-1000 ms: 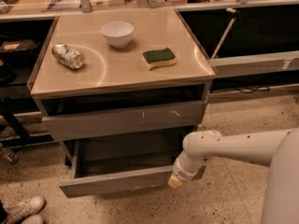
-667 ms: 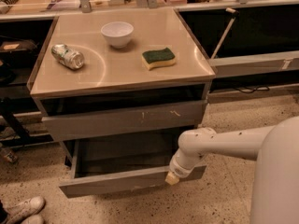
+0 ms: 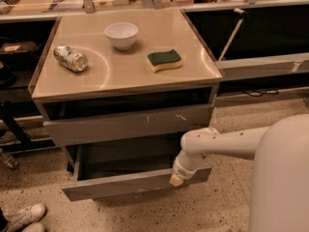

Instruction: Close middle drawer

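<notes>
The middle drawer (image 3: 120, 184) is a wide grey box drawer with a plain front panel. It stands pulled far out of the cabinet, and its bare grey interior (image 3: 128, 158) shows. My gripper (image 3: 176, 180) is at the end of the white arm (image 3: 217, 144), which reaches in from the right. It is at the right part of the drawer's front panel, at its top edge and touching or nearly touching it.
On the cabinet top (image 3: 120, 76) are a white bowl (image 3: 121, 34), a crushed can (image 3: 70, 58) and a green-and-yellow sponge (image 3: 164, 60). The upper drawer front with pale scratches (image 3: 130, 123) sticks out slightly. White shoes (image 3: 24, 215) are on the floor at lower left. Dark shelving flanks both sides.
My gripper and arm have shifted slightly left and toward the cabinet along the drawer front. The drawer has moved slightly in.
</notes>
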Robot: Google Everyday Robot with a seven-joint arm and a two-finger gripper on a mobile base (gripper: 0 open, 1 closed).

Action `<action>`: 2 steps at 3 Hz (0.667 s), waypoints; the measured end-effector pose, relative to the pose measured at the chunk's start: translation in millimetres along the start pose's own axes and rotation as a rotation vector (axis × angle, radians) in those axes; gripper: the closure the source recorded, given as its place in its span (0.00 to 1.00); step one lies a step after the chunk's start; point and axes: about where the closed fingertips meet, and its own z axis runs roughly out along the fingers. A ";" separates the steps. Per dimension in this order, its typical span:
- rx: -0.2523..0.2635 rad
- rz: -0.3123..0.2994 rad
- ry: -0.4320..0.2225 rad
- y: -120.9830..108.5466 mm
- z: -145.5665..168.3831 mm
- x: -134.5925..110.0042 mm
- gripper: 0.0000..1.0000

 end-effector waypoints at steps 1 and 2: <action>0.002 -0.002 0.001 -1.0 -0.2 -1.0 0.86; 0.002 -0.002 0.001 -1.0 -0.2 -1.0 0.63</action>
